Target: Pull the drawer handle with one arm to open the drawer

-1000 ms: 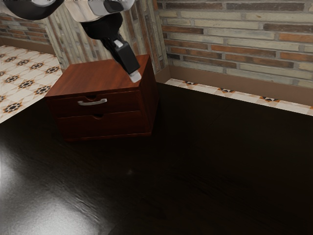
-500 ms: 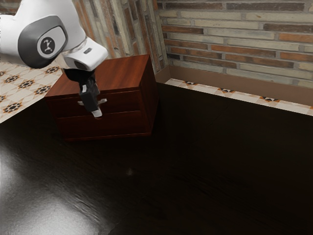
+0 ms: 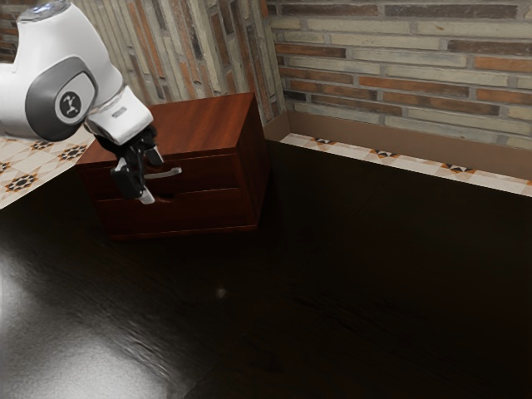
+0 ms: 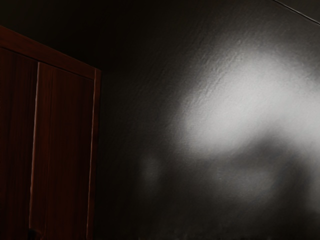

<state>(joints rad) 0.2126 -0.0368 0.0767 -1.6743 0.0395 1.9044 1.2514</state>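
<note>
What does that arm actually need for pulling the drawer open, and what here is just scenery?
Part of the job:
- gripper, right at the handle
- silver handle
- top drawer
- wooden cabinet

Just around:
- lower drawer
- dark table
- brick wall
- tiled floor

White arm (image 3: pixel 62 91) reaching in from exterior view's left, gripper (image 3: pixel 139 184) angled downward

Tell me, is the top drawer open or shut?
Shut. The top drawer lies flush with the lower drawer beneath it, and nothing juts out from the cabinet.
</note>
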